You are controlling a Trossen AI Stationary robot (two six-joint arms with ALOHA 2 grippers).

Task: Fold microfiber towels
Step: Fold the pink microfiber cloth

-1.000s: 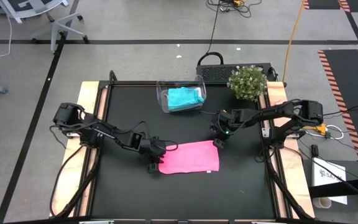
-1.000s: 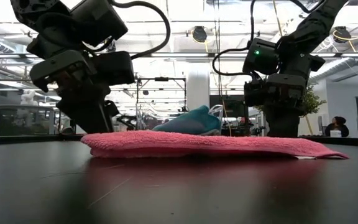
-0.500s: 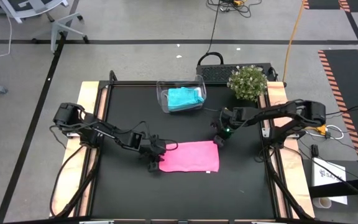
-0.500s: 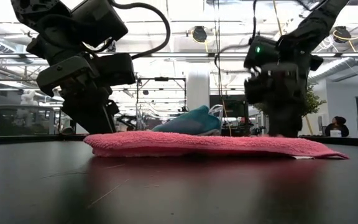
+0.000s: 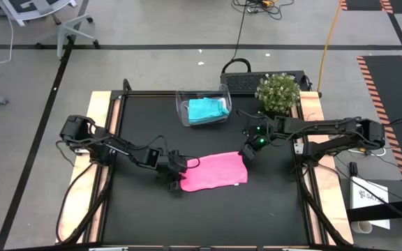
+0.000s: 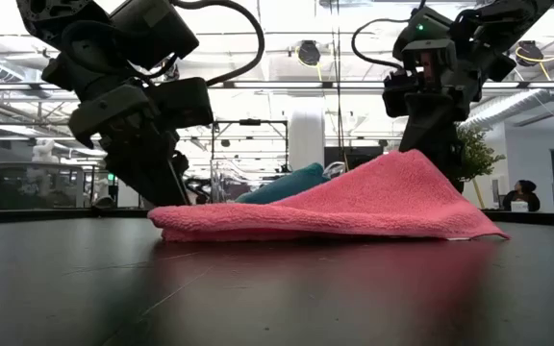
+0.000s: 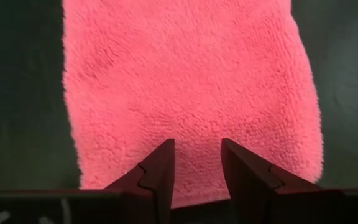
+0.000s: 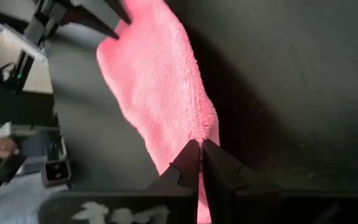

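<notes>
The pink microfiber towel [image 5: 212, 172] lies on the black table, its left end flat and its far right corner raised. My right gripper [image 5: 247, 153] is above that corner and shut on it. At the towel's left edge my left gripper [image 5: 176, 180] is low and open, with its two fingertips [image 7: 164, 163] over the towel's border. A teal towel [image 5: 208, 109] lies in a clear tub [image 5: 183, 104] at the table's far side. No grey-white towel is in view. My right gripper pinches the pink towel's far right corner [image 8: 205, 129] between its two shut fingers, slanting down from the table's right side. The corner is lifted clear [image 6: 414, 160]. From there the cloth slopes down to the part that rests on the table. My left gripper stands over the towel's left edge [image 7: 185, 186], but I cannot tell whether its fingertips touch the cloth.
A potted plant [image 5: 278, 93] stands at the far right corner, next to a dark box [image 5: 244, 80] behind the tub. Bare black table [image 5: 208, 216] stretches in front of the pink towel. In the low view a person [image 6: 523, 195] sits far off in the room.
My right gripper has taken hold of the pink towel's far right corner and gone up with it, rolling as it rose. That corner is now lifted into a peak, while the towel's left end has stayed flat on the table.
</notes>
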